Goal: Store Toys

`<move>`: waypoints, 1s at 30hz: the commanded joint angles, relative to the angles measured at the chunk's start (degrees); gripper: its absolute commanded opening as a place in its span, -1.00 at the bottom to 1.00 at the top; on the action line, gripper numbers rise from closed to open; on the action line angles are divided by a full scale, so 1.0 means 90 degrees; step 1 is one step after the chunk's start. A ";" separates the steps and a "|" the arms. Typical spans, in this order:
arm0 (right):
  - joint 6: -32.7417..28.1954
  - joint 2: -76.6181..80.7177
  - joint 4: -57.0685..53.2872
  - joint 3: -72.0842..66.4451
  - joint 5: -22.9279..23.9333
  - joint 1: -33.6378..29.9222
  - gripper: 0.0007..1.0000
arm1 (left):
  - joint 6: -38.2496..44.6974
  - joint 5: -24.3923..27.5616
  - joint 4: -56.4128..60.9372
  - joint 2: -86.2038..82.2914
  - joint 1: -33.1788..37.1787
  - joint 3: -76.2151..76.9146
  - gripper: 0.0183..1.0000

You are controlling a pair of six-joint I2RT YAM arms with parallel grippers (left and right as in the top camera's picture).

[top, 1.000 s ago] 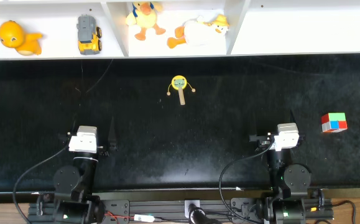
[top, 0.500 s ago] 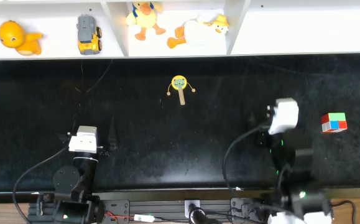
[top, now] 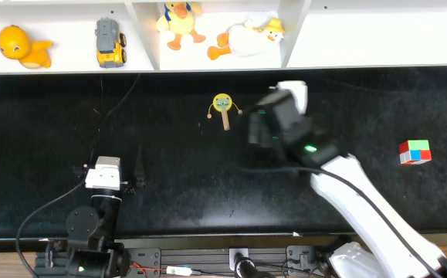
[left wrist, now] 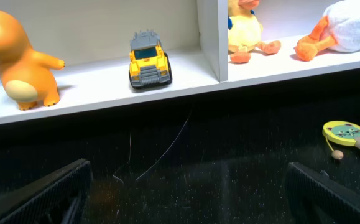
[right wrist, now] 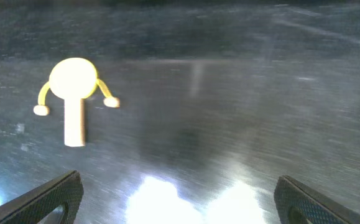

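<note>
Two toys are not put away yet. The little rattle drum (top: pixel 223 106) lies flat on the black table (top: pixel 169 170), near the middle of its back edge, just in front of the white shelf (top: pixel 362 35). The colour cube (top: pixel 414 152) sits close to the right edge.

The right claw (right wrist: pixel 180 194) hangs above the table just beside the rattle. Its fingers are spread wide and hold nothing. I think it is open like that so it can fit around the rattle's stick.

The left claw (left wrist: pixel 189 193) is wide open too, and empty. It waits near the front left corner, I guess to keep out of the way.

The yellow truck (top: pixel 109 42) and soft ducks (top: pixel 181 23) already sit in the shelf.
</note>
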 commanded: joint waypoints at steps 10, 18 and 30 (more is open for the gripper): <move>0.0639 0.2501 0.1141 0.0816 0.0114 0.0833 0.99 | 0.0092 0.0083 0.0007 -0.0070 0.0041 -0.0024 0.99; 0.0566 0.3718 0.0901 0.1940 -0.0384 0.0843 1.00 | 0.0095 0.0083 0.0007 -0.0070 0.0041 -0.0024 0.99; 0.0566 0.4061 0.0403 0.2040 -0.0857 0.0843 0.98 | 0.0095 0.0083 0.0005 -0.0070 0.0041 -0.0024 1.00</move>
